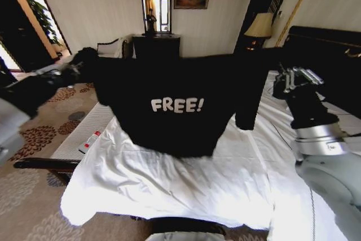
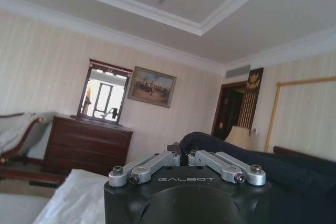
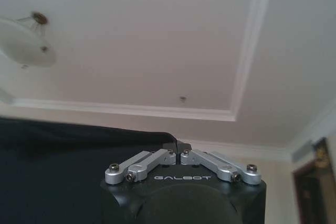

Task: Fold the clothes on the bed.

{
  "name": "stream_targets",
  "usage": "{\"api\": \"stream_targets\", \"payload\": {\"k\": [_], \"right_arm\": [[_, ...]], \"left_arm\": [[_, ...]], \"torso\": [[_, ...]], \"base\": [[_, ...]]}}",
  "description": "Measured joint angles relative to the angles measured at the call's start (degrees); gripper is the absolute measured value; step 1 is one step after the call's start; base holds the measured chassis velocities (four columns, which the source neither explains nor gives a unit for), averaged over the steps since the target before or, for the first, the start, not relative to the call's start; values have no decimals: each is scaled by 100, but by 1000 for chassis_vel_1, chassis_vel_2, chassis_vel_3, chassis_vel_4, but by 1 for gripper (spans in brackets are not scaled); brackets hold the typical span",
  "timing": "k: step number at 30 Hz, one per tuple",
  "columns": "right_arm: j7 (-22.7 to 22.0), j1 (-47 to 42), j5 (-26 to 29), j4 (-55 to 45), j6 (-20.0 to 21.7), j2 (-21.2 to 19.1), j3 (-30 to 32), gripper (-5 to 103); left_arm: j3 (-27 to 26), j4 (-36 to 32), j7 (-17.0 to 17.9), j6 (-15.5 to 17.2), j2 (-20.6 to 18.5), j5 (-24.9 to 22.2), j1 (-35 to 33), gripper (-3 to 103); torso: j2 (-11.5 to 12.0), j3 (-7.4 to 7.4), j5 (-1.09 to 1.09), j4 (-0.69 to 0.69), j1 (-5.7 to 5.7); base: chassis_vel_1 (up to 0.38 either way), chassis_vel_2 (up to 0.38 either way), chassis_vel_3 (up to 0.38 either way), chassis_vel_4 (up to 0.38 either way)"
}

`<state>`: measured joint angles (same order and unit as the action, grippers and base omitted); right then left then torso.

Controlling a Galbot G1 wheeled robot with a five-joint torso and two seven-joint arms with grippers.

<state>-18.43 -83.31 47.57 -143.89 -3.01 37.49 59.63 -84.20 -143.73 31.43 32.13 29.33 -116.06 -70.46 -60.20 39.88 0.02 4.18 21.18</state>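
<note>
Both arms are raised and spread wide, wrists turned upward. The left gripper [image 2: 181, 156] has its jaws pinched together on the shoulder edge of the black T-shirt [image 1: 180, 105]. The right gripper [image 3: 177, 152] is likewise clamped on the shirt's other shoulder edge. In the head view the left gripper [image 1: 84, 63] sits at about ten o'clock and the right gripper [image 1: 282, 80] at about two o'clock. The shirt hangs stretched between them, chest lettering facing the camera, one sleeve drooping at the right, hem reaching down toward the white bed [image 1: 169, 190] at six o'clock.
</note>
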Motion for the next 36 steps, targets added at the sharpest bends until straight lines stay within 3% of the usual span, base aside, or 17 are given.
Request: {"api": "stream_targets", "payload": {"k": [2, 6, 9, 11, 12, 14, 15, 18, 19, 21, 23, 24, 28, 34, 36], "right_arm": [[-28, -77, -24, 3, 30, -101, 350, 0], [-207, 9, 214, 13, 216, -285, 620, 0], [-354, 105, 386, 24, 426, -375, 641, 0], [-573, 117, 266, 34, 675, -296, 279, 0], [-573, 117, 266, 34, 675, -296, 279, 0], [-865, 50, 118, 53, 1078, -14, -402, 0], [-865, 50, 118, 53, 1078, -14, -402, 0], [-1269, 75, -132, 70, 1519, 449, -2128, 0], [-1269, 75, -132, 70, 1519, 449, -2128, 0], [-1343, 378, -227, 467, 1557, 527, -3066, 0], [-1346, 619, -290, 1044, 1545, 553, -3616, 0], [-1346, 619, -290, 1044, 1545, 553, -3616, 0], [-1136, 1347, -499, 2121, 1323, 644, -4360, 0], [-811, 2313, -717, 3132, 1027, 813, -4981, 0], [-647, 2802, -848, 3704, 838, 958, -5274, 0]], "left_arm": [[-344, 6, 226, 121, -105, -548, 97, 2], [-585, 13, 372, 223, -359, -973, 263, 2], [-512, 20, 394, 276, -495, -1049, 347, 2], [-1, 28, 392, 362, -472, -866, 326, 2], [-1, 28, 392, 362, -472, -866, 326, 2], [882, 37, 321, 440, -237, -337, 172, 2], [882, 37, 321, 440, -237, -337, 172, 2], [3303, 66, -35, 488, 122, 1829, 197, 2], [3303, 66, -35, 488, 122, 1829, 197, 2], [4569, 134, -184, 465, 305, 2781, 363, 2], [5422, 544, -300, 429, 482, 3361, 689, 2], [5422, 544, -300, 429, 482, 3361, 689, 2], [6704, 1688, -491, 330, 933, 4139, 1471, 2], [7378, 2636, -599, 214, 1460, 4558, 2130, 2], [7559, 3161, -669, 152, 1806, 4771, 2474, 2]], "torso": [[0, 1, -4, 1, 2], [0, 0, -1, 1, 2], [0, 0, 0, 0, 1], [0, 0, 0, 1, 2], [0, 0, 0, 1, 2], [1, 1, -3, 0, 2], [1, 1, -3, 0, 2], [2, 2, -1, 4, 2], [2, 2, -1, 4, 2], [2, 1, -4, 0, 2], [2, 1, 1, -1, 2], [2, 1, 1, -1, 2], [3, 2, 0, 3, 4], [2, 2, -1, 1, 4], [3, 2, -2, 0, 3]], "base": [[0, 0, 0, 0], [0, 0, 0, 0], [0, 0, 0, 0], [0, 0, 0, 0], [0, 0, 0, 0], [0, 0, 0, 0], [0, 0, 0, 0], [0, 0, 0, 0], [0, 0, 0, 0], [0, 0, 0, 0], [0, 0, 0, 0], [0, 0, 0, 0], [0, 0, 0, 0], [0, 0, 0, 0], [0, 0, 0, 0]]}}
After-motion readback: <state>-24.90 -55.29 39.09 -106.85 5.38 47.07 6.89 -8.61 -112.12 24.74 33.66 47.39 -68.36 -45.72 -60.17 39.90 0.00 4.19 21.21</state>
